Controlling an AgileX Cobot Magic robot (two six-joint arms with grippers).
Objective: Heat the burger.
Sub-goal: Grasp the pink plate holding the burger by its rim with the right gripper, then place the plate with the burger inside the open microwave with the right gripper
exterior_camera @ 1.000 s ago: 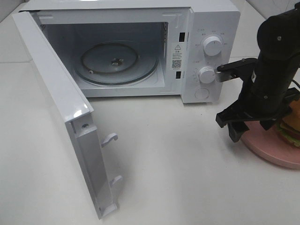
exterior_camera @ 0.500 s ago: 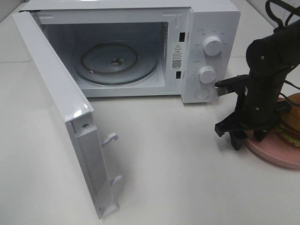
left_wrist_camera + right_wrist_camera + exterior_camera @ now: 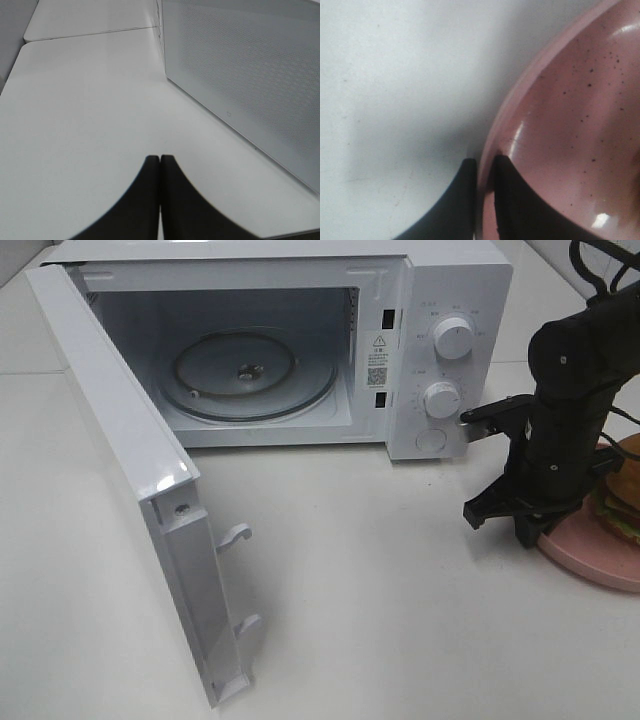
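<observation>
Two dark fingers [image 3: 512, 205] of the right pincer [image 3: 484, 167] are pressed together on the rim of the pink speckled plate [image 3: 570, 100], one finger on the outer side of the rim and one on the inner side. In the high view this pincer [image 3: 528, 530] points down at the plate's [image 3: 590, 568] left edge, and the black arm [image 3: 570, 390] stands over it.

The burger [image 3: 628, 490] lies on this plate, at the far right of the bench [image 3: 380, 590]. It has a rounded golden-brown bun on top, with green lettuce and a reddish-brown filling at its edge. The arm covers its left part, and the edge of the picture cuts its right part.

Just left of the plate stands the white microwave [image 3: 450, 280]. Its panel with two round dials [image 3: 442, 398] is the part nearest to the pincer. Its door [image 3: 120, 440] hangs wide open to the left, and the glass turntable [image 3: 250, 370] shows inside.

The left pincer [image 3: 159, 160] has its fingers closed together with nothing between them. It is over the bench, beside a white dotted panel [image 3: 250, 75].
</observation>
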